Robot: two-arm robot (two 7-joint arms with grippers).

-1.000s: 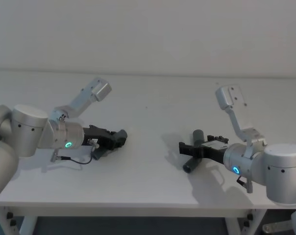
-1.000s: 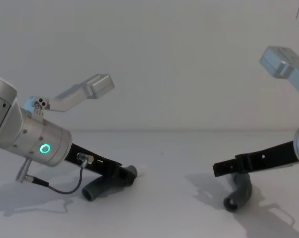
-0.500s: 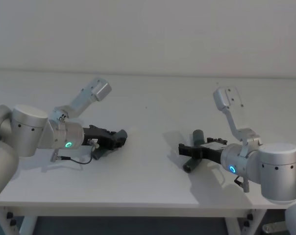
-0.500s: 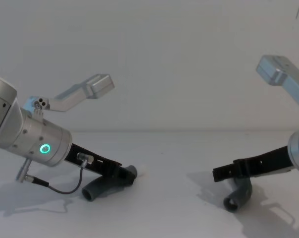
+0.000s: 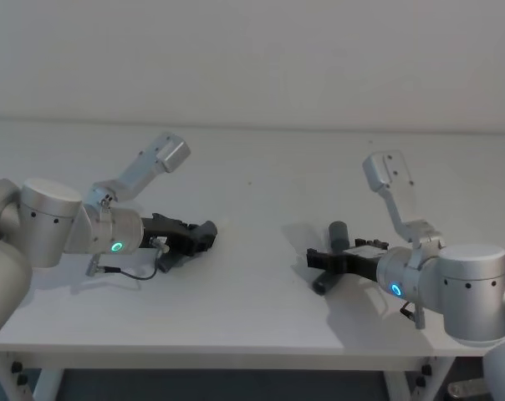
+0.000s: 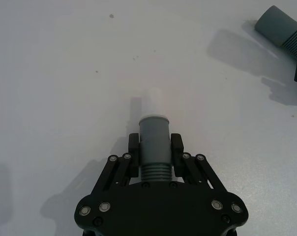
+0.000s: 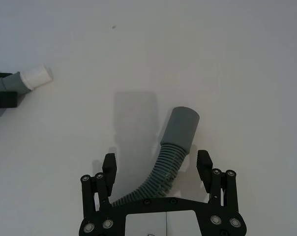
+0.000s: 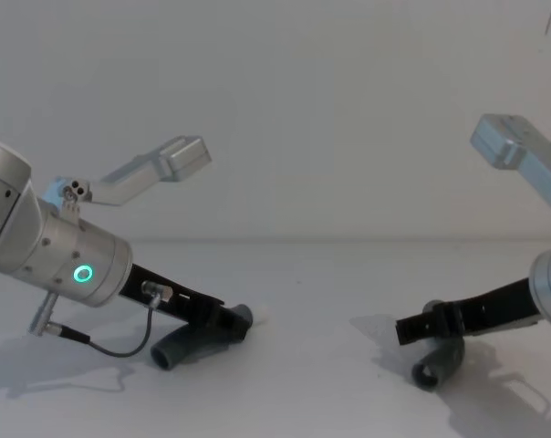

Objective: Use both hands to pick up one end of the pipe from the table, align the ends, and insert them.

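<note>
The white counter (image 5: pixel 261 159) runs wide and bare to the pale wall (image 5: pixel 252 50) behind. Its front edge lies close under both arms. Between the two pipe pieces there is a broad open stretch with nothing on it, and more free surface behind them.

The left arm (image 5: pixel 56 227) reaches in low from the left, the right arm (image 5: pixel 466 292) from the right, each with a ring lit, green on the left and blue on the right.

The left claw (image 5: pixel 204 232) is clamped on the straight piece (image 6: pixel 154 164), fingers pressed to both sides where the ribs meet its smooth collar (image 6: pixel 154 130). The white tip (image 6: pixel 153 102) juts out past the fingers towards the middle of the counter.

The right claw (image 7: pixel 157 158) stands apart. Its fingers (image 7: pixel 109 164) flank the bent piece (image 7: pixel 163 172) with a gap on each side, touching nothing. The socket collar (image 7: pixel 182 125) points away beyond the fingertips. The two pieces are well apart.

From the chest, the bent piece's ribbed mouth rests on the counter under the right claw, and the straight piece's ribbed tail slopes down to the surface. The head view shows both. Each wrist view catches the other piece's end far off across the bare counter.
</note>
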